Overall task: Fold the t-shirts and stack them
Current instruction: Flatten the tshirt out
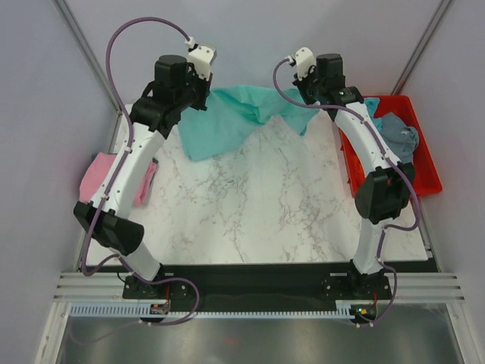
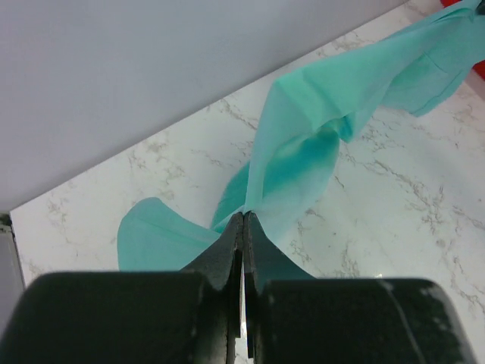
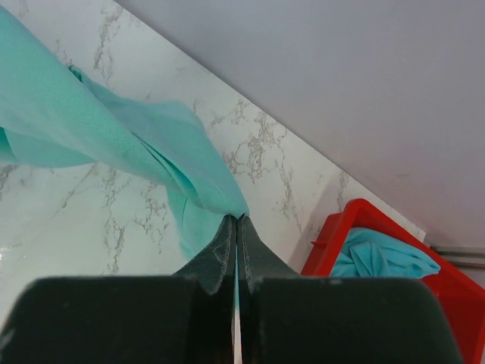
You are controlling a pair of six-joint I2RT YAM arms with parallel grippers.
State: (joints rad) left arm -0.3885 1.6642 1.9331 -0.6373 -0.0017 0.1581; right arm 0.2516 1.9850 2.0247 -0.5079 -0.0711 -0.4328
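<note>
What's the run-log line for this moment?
left gripper: shut on teal-green t-shirt | right gripper: shut on same | pink t-shirt: left table edge | red tray: shirts inside

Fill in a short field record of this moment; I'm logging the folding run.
left end effector: shut on the teal-green t-shirt
right end effector: shut on the same shirt, at its other end
teal-green t-shirt: spans between both arms, bunched and twisted, at the far side of the marble table
pink t-shirt: at the table's left edge, beside the left arm
red tray: right side, holds a crumpled grey-blue t-shirt
</note>
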